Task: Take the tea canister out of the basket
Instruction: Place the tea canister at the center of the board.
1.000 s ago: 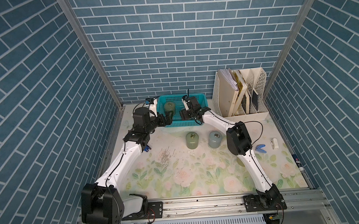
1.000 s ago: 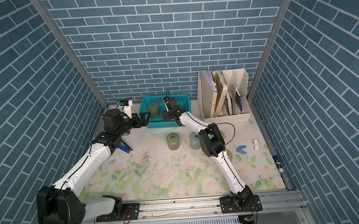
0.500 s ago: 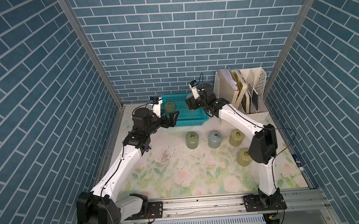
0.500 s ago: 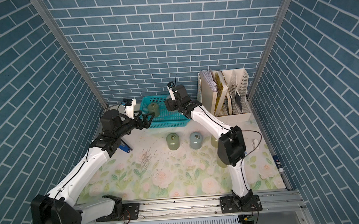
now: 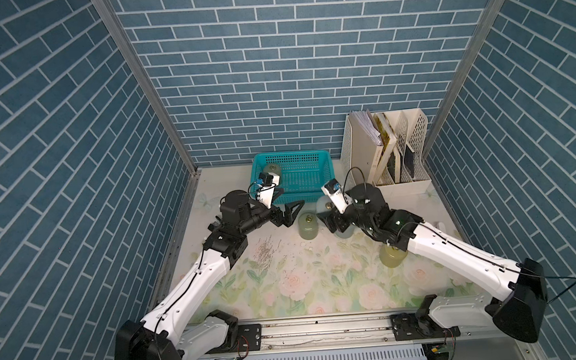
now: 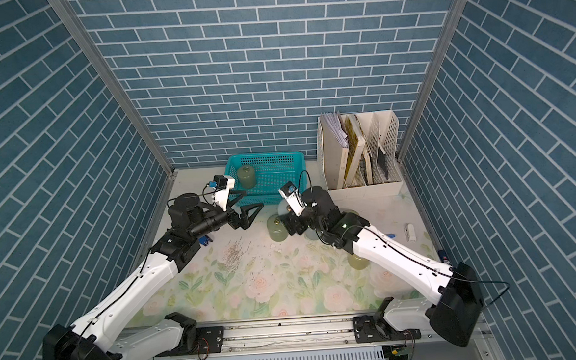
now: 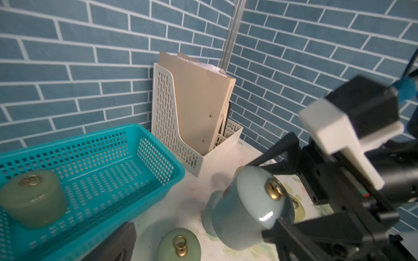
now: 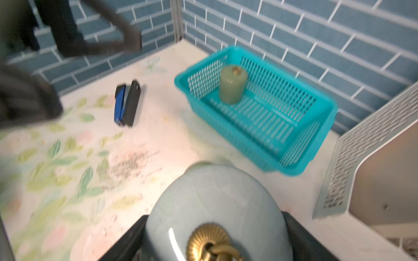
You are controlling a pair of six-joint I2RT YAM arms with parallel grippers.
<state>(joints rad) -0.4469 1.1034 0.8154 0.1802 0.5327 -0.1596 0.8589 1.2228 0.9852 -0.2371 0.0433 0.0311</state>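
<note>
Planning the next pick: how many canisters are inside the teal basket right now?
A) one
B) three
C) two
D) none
A: only the green canister stands in the basket; the pale blue canister is in the right gripper, outside it.

In both top views the right gripper (image 5: 330,217) covers most of your pale blue canister (image 5: 323,202). Right wrist view: smeared, canister clipped by the frame. In a top view the left wrist camera (image 5: 268,185) half-hides the green canister (image 5: 275,169) in the basket (image 5: 291,152).
</note>
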